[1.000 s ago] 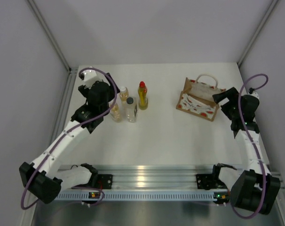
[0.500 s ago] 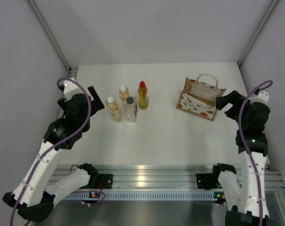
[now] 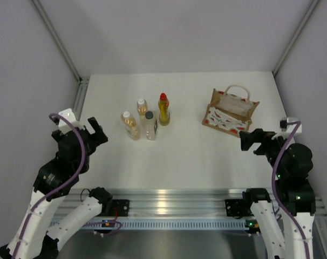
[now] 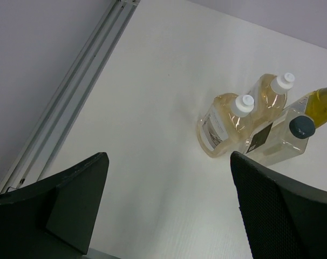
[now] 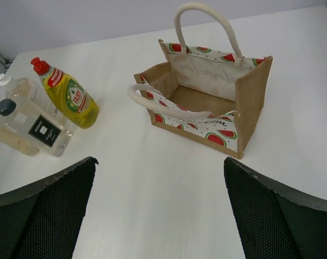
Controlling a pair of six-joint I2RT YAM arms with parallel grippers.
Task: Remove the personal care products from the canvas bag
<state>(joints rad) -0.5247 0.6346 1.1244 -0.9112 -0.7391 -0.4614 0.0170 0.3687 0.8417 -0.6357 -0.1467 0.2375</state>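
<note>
The canvas bag (image 3: 230,112) stands open at the back right; in the right wrist view (image 5: 206,102) its inside shows empty. Four bottles stand together at the back left of centre: two amber ones with white caps (image 3: 131,125) (image 3: 142,107), a clear one with a dark grey cap (image 3: 150,125) and a yellow one with a red cap (image 3: 163,109). They also show in the left wrist view (image 4: 228,124). My left gripper (image 3: 95,134) is open and empty, left of the bottles. My right gripper (image 3: 251,141) is open and empty, in front of the bag.
A metal rail (image 3: 77,105) runs along the table's left edge. Grey walls close in the left, back and right sides. The aluminium base rail (image 3: 163,202) with both arm mounts lies along the near edge.
Both arms have pulled back toward the near edge: the left gripper away from the bottles to the left and nearer, the right gripper away from the bag's right side.
</note>
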